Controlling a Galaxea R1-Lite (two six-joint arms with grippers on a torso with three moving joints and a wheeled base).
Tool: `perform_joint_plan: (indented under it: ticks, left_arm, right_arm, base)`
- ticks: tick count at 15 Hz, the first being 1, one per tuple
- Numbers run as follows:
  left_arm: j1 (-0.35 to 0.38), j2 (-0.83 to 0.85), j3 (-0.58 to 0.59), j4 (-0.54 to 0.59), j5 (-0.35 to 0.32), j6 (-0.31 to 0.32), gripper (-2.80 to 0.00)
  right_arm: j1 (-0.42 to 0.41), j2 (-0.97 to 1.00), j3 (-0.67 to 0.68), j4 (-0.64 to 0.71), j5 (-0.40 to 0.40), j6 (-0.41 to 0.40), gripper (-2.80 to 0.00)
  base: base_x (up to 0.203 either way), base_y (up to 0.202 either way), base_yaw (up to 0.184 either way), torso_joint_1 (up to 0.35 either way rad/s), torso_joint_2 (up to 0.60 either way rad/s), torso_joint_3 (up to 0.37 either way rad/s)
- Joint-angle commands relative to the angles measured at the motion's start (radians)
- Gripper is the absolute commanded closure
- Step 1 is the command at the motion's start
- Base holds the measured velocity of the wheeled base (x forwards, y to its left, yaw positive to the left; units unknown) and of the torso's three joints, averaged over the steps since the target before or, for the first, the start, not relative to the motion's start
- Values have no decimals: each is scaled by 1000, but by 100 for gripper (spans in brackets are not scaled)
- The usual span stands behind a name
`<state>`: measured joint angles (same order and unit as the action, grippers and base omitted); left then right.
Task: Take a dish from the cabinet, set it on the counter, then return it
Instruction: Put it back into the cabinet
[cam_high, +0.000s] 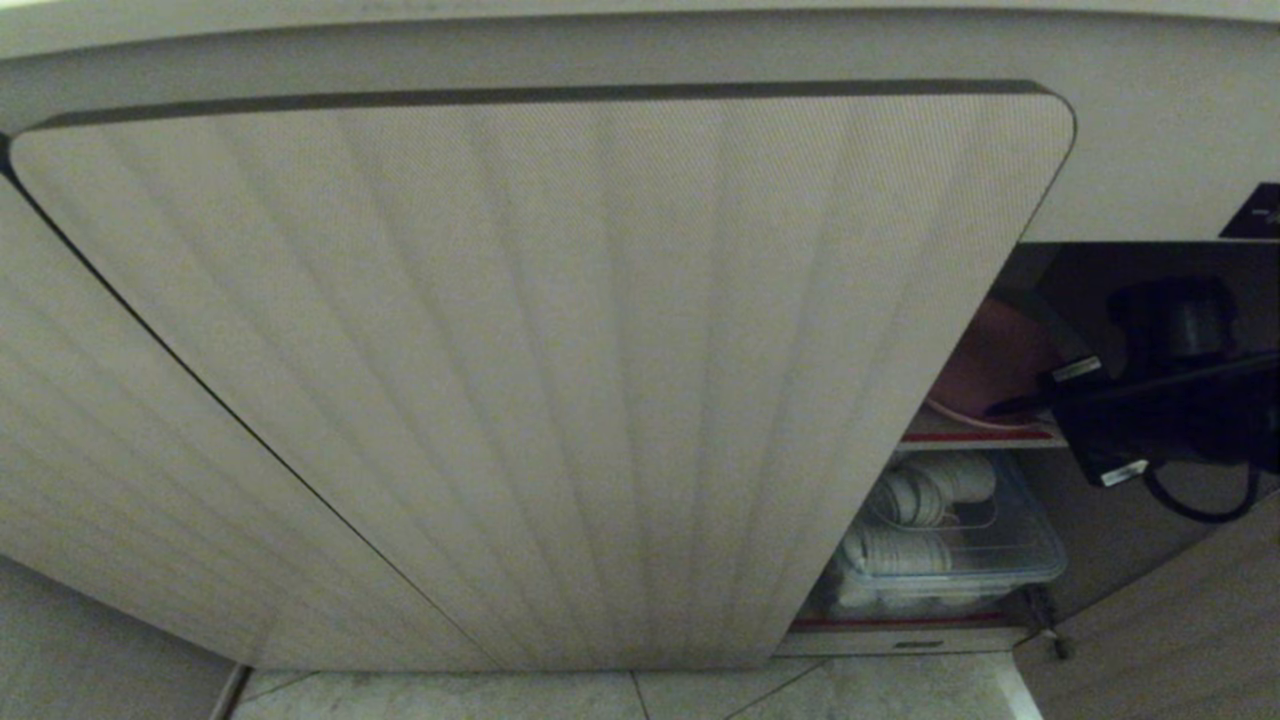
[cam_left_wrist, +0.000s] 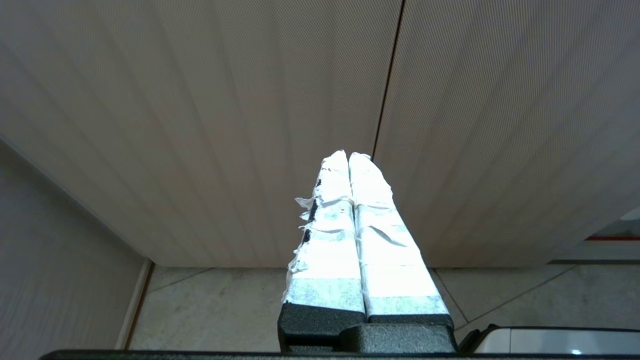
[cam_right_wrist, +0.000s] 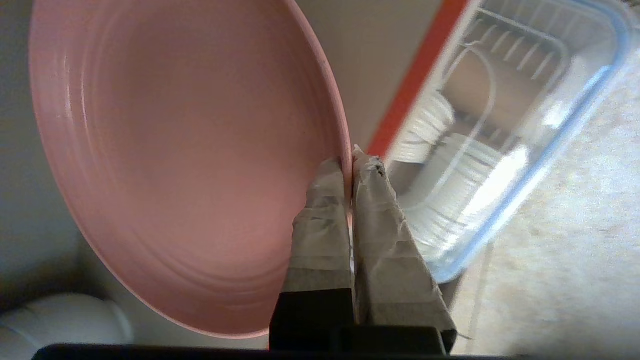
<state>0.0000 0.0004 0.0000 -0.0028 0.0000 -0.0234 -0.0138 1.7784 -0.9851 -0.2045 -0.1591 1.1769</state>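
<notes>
Dish (cam_right_wrist: 190, 165) sits inside the open cabinet (cam_high: 540, 380) above its red-edged shelf (cam_high: 975, 437), its rim clamped by the right gripper (cam_right_wrist: 350, 167) reaching in, while the left gripper (cam_left_wrist: 347, 157) hangs closed outside

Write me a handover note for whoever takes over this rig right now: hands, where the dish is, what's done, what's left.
Right hand: shut on the rim of the pink dish, inside the open part of the cabinet, at the upper red-edged shelf.
Left hand: shut, empty, parked in front of the closed fluted doors.
Below the shelf: a clear container with white items.
Done: door open, dish gripped.
Left: draw the dish out, set it on the counter (not in view), then put it back in the cabinet.
</notes>
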Motion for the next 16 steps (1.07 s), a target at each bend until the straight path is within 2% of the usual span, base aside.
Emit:
perform_joint_plan:
  ticks: [1, 16]
  left_arm:
    - [0, 0, 0, 0, 0, 0, 0]
    - [0, 0, 0, -1, 0, -1, 0]
  right_arm:
    - [0, -33, 30, -2, 0, -6, 0]
    - [0, -28, 48, 43, 3, -23, 0]
  base:
    - [0, 0, 0, 0, 0, 0]
    - [0, 0, 0, 0, 0, 0]
